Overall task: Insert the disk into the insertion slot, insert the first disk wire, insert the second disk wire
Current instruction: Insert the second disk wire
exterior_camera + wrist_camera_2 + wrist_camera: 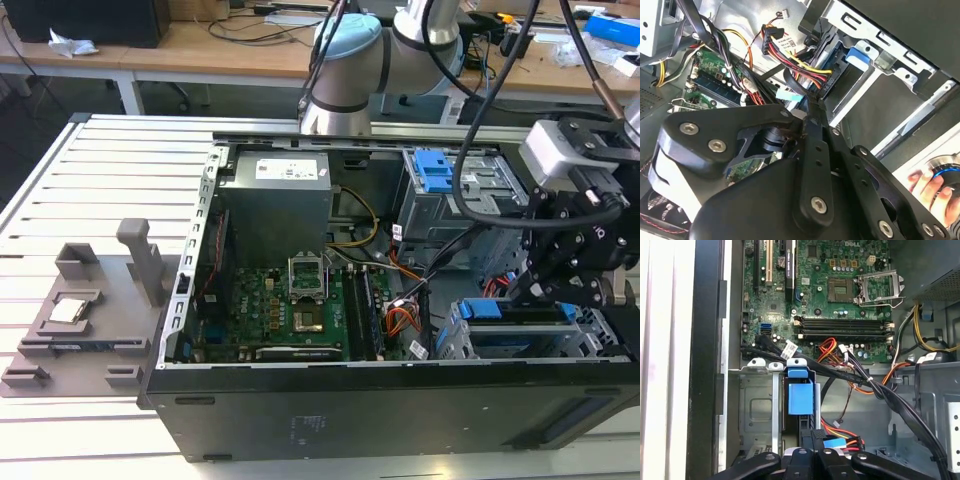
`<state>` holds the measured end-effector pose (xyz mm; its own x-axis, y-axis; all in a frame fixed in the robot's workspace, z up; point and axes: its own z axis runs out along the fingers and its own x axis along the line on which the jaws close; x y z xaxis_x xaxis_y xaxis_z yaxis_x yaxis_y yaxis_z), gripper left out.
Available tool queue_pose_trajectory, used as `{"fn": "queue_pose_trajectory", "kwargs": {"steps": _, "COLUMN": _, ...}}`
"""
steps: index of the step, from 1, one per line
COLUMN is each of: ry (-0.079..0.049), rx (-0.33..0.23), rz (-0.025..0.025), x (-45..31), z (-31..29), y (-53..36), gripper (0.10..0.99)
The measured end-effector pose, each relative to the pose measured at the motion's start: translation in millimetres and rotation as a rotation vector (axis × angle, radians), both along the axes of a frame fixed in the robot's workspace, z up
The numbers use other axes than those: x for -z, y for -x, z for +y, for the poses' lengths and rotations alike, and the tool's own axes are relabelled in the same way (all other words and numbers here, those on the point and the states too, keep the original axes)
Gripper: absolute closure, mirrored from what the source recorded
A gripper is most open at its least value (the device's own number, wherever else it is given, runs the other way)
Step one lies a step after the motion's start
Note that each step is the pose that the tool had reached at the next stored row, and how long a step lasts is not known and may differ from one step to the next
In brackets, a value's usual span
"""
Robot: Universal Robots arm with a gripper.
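Disk (520, 325): seated in insertion slot (455, 340), blue bracket showing, at computer case (300, 420) corner. Hand (555, 285): directly above disk; in second wrist view fingers pinched on black connector (812, 107). Step judged: first wire insertion. Needs plug aligned with disk port, straight push.

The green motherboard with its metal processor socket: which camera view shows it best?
The first wrist view: the green motherboard lies nearly whole and face-on there. The exterior view shows it slanted inside the case, and the second wrist view shows a corner behind cables.
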<state>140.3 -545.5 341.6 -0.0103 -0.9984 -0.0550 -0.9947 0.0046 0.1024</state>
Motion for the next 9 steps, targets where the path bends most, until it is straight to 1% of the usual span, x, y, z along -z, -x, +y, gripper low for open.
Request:
{"fn": "queue_pose_trajectory", "kwargs": {"steps": 6, "ry": 0.0, "rx": 0.0, "rz": 0.0, "x": 1.4, "z": -0.1, "y": 0.0, "gripper": 0.98}}
{"fn": "queue_pose_trajectory", "kwargs": {"steps": 7, "ry": -0.001, "rx": 0.0, "rz": 0.0, "x": -0.3, "z": -0.1, "y": 0.0, "gripper": 0.98}}
{"fn": "queue_pose_trajectory", "kwargs": {"steps": 8, "ry": -0.001, "rx": 0.0, "rz": 0.0, "x": -4.4, "z": -0.1, "y": 0.0, "gripper": 0.98}}
{"fn": "queue_pose_trajectory", "kwargs": {"steps": 9, "ry": 0.0, "rx": 0.0, "rz": 0.0, "x": -11.9, "z": -0.1, "y": 0.0, "gripper": 0.98}}
